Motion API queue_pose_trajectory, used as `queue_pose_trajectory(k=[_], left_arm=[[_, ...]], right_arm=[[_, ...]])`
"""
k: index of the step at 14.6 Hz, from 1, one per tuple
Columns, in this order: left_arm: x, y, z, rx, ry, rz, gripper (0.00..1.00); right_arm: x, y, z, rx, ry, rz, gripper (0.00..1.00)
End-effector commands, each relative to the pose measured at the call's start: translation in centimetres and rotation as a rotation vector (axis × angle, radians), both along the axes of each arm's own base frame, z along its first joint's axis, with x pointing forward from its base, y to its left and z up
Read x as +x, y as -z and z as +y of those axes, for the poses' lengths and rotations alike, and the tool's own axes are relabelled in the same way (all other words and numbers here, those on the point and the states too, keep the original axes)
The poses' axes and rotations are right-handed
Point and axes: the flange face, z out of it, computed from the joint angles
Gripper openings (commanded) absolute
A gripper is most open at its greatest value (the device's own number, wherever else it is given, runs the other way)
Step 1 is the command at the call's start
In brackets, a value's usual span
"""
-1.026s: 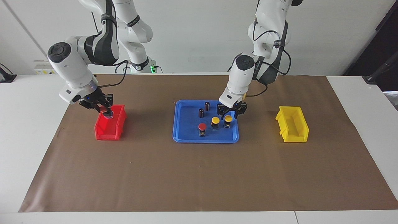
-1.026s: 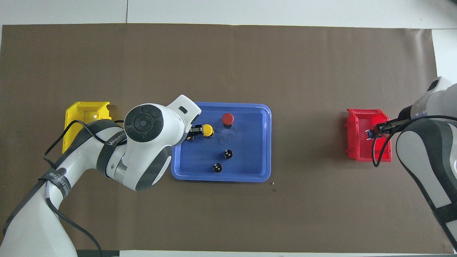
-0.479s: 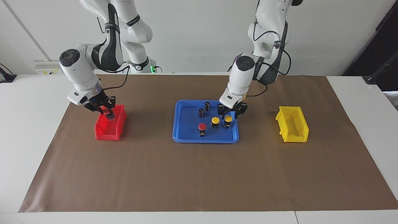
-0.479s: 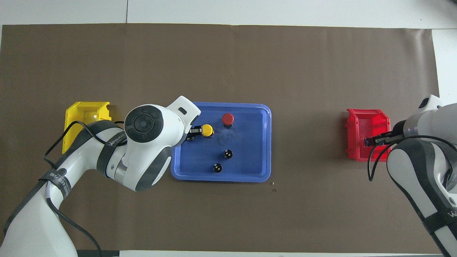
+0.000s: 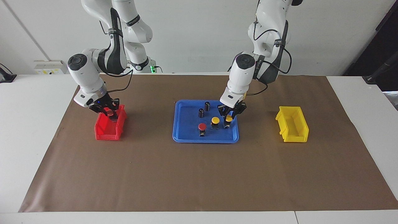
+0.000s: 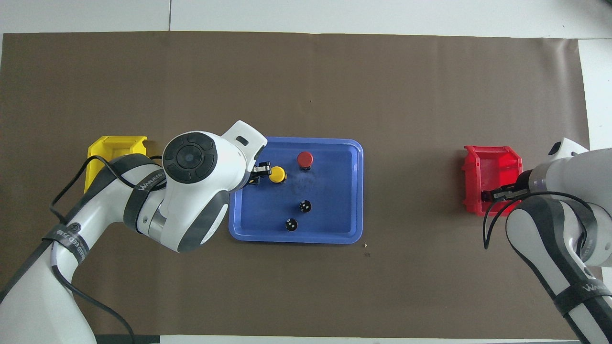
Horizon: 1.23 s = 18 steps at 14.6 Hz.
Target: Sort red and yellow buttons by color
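A brown mat [image 5: 199, 174] covers the white tabletop [image 5: 31, 130], its robot-far half bare; the left hand [image 5: 230, 112] is partly open; whether the right hand [image 5: 105, 109] is open or closed, I cannot tell.

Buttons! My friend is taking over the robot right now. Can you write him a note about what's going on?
Left gripper: low over the end yellow button, at the left arm's end of the blue tray.
Right gripper: over the red bin; it holds a red button.
On the tray: the end yellow button, the other yellow button, one red button.
Done: nothing visibly sorted; a second red button is in the right gripper.
Left: yellows into the yellow bin, red into the red bin.
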Motion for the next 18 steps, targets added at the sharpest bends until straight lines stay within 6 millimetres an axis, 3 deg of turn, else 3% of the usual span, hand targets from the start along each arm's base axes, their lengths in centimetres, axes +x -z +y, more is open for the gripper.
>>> queue_pose_trajectory(k=[1, 3, 4, 6, 7, 8, 10, 11, 13, 15, 16, 17, 18], left_arm=[[2.9, -6.8, 5.2, 0.063, 0.017, 0.014, 0.01], [5.1, -9.6, 11.4, 0.061, 0.042, 0.007, 0.01], [5.8, -10.4, 14.8, 0.063, 0.064, 0.009, 0.01], [6.5, -10.8, 21.1, 0.072, 0.148, 0.043, 0.01], [6.8, -10.4, 24.0, 0.072, 0.168, 0.05, 0.01], [7.0, -10.2, 25.5, 0.071, 0.17, 0.054, 0.01], [6.9, -9.7, 29.1, 0.07, 0.142, 0.066, 0.01], [6.3, -9.1, 29.8, 0.07, 0.144, 0.073, 0.01], [5.2, -6.6, 31.2, 0.069, 0.132, 0.051, 0.01], [4.2, -4.1, 32.1, 0.069, 0.127, 0.037, 0.01], [3.8, -2.9, 32.6, 0.068, 0.119, 0.048, 0.01], [3.4, -1.9, 32.6, 0.067, 0.12, 0.051, 0.01], [3.2, -1.0, 32.6, 0.067, 0.119, 0.05, 0.01]], right_arm=[[-0.2, -0.4, -0.2, 0.006, 0.004, -0.012, 0.68], [1.4, -2.3, -0.3, 0.012, 0.003, 0.027, 0.68], [3.0, -4.5, -0.1, 0.016, 0.005, 0.051, 0.68], [6.0, -9.1, 2.5, 0.016, 0.015, 0.077, 0.68], [7.5, -10.6, 5.4, 0.011, 0.036, 0.089, 0.69], [8.9, -12.2, 9.4, 0.005, 0.062, 0.079, 0.69], [10.3, -14.2, 18.7, 0.016, 0.104, 0.0, 0.69], [10.5, -15.0, 24.3, 0.034, 0.164, -0.045, 0.69], [11.1, -13.4, 35.6, 0.04, 0.25, -0.057, 0.69], [11.1, -10.7, 43.3, 0.052, 0.291, -0.058, 0.69], [10.8, -8.8, 45.5, 0.05, 0.289, -0.073, 0.69], [11.2, -8.5, 46.1, 0.08, 0.296, -0.125, 0.69], [10.8, -6.5, 46.2, 0.076, 0.294, -0.121, 0.69]])
